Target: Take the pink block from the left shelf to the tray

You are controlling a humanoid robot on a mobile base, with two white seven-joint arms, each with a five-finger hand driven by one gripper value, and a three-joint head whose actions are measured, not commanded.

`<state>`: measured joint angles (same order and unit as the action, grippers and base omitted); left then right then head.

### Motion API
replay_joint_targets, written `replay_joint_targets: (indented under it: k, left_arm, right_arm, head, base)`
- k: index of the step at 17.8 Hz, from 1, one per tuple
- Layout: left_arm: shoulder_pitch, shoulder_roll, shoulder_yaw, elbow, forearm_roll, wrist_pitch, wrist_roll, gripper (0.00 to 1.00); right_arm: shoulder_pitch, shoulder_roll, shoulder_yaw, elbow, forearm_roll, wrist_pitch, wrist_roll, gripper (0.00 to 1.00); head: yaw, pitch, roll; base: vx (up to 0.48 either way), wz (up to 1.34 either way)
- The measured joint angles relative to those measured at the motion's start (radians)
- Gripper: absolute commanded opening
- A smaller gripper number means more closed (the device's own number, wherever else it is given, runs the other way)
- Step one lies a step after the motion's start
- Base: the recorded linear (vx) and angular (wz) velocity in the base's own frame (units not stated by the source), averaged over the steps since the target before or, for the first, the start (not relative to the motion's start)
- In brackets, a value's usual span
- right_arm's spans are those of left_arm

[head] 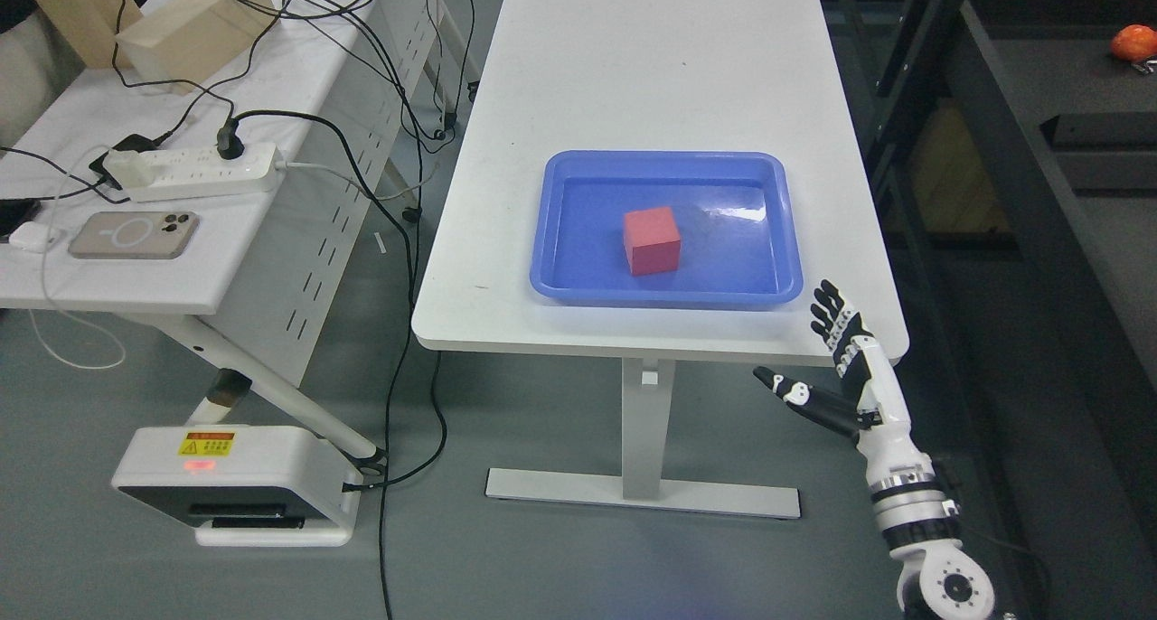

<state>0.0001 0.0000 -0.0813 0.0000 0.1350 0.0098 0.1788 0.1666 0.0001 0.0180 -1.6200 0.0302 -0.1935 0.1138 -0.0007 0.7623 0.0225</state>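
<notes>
right robot hand (836,367), white and black, hangs just off the near right corner of the blue plastic tray (664,290), fingers spread, holding nothing. small pink-red cube block (651,239) sits inside that tray near its middle, on the white desk (651,78). block looks light, rigid, flat-sided; best pinched on two opposite side faces. placement looks done.

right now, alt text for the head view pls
A pink block sits inside a blue tray on a white table. The robot's right hand hangs open and empty at the table's near right corner. A second table at left holds a phone and power strip.
</notes>
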Motion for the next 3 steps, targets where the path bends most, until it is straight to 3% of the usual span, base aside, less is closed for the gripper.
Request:
replay_joint_targets:
  k: [3]
  left_arm:
    - [0.0, 0.0, 0.0, 0.0, 0.0, 0.0, 0.0, 1.0]
  right_arm:
    - [0.0, 0.0, -0.004, 0.0, -0.013, 0.0, 0.001, 1.0]
  head:
    - [0.0, 0.0, 0.0]
  base:
    - [0.01, -0.01]
